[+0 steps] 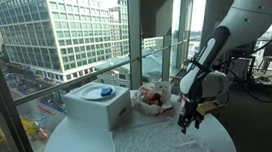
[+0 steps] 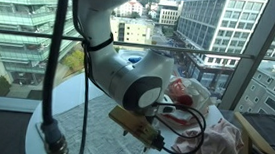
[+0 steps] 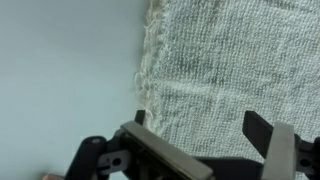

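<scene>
My gripper [image 3: 200,125] is open and empty, its two dark fingers hanging just above the edge of a white woven towel [image 3: 230,60]. The towel lies flat on the round white table [image 3: 60,70], with its frayed edge near one finger. In both exterior views the gripper [image 1: 185,123] [image 2: 161,129] points down over the towel [image 1: 160,144] [image 2: 94,118]. The grey bars in the lower part of the wrist view are parts of the fingers.
A white box [image 1: 98,105] with a blue object [image 1: 104,91] on top stands on the table near the window. A clear bag with red contents [image 1: 154,98] [image 2: 188,95] sits behind the gripper. A pinkish cloth [image 2: 222,145] lies beside it. Glass windows surround the table.
</scene>
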`<move>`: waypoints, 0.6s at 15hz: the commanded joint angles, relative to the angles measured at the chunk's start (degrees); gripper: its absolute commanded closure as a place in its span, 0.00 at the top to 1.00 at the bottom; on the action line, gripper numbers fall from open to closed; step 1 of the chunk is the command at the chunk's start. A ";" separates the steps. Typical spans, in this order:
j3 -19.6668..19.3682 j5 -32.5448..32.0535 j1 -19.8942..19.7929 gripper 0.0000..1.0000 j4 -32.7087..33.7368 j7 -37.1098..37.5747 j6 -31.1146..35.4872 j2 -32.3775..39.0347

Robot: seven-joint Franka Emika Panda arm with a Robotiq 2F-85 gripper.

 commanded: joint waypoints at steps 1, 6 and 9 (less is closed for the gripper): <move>0.56 0.91 -1.43 1.00 4.36 -1.02 0.51 4.54; 0.44 1.16 -1.40 1.00 8.56 1.25 0.35 8.94; 0.13 0.94 -1.12 1.00 9.78 2.56 0.09 10.43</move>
